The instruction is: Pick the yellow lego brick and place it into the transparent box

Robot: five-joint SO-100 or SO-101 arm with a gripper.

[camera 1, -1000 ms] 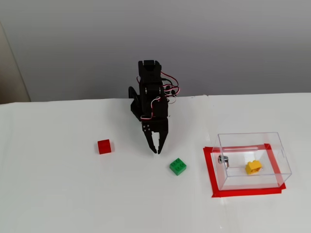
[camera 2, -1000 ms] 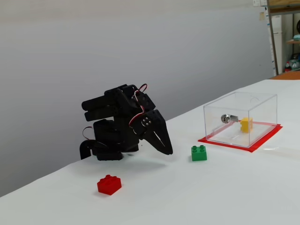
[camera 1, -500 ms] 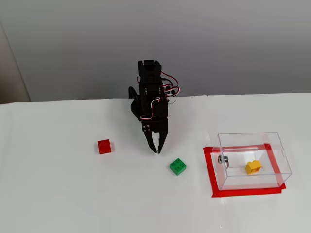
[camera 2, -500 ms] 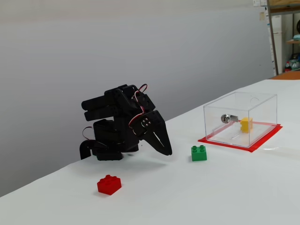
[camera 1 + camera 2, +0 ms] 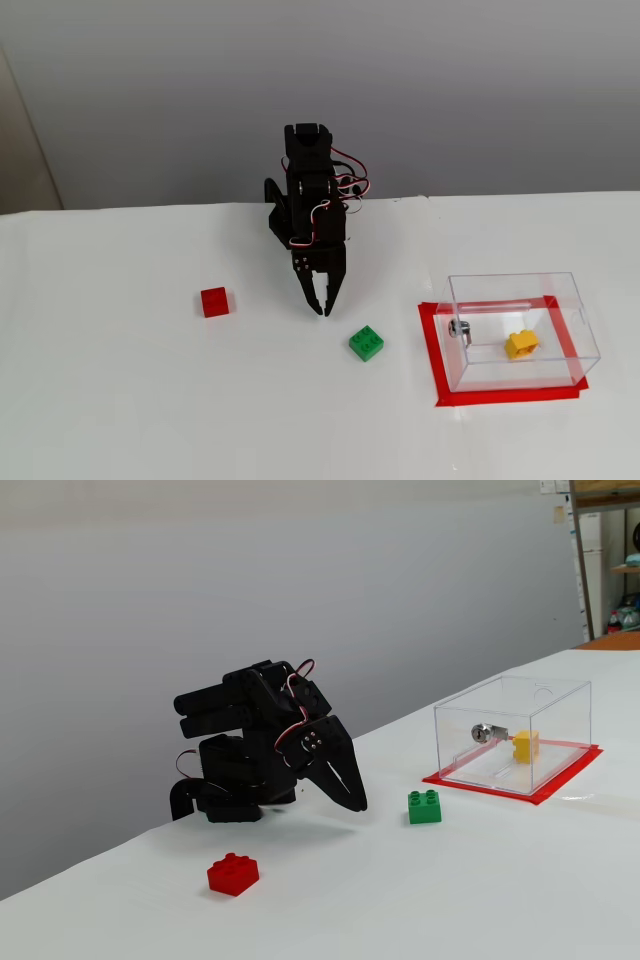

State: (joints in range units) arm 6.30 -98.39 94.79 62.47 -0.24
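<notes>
the yellow lego brick (image 5: 521, 344) is seen inside the transparent box (image 5: 575, 310); the closed, empty gripper (image 5: 322, 311) is folded well apart; nothing further seems required.

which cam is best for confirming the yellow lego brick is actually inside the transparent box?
The higher fixed view: it looks down into the transparent box, so the yellow lego brick shows resting on the floor within the walls. The low side view shows the brick only through the clear walls, beside the metal fitting.
</notes>
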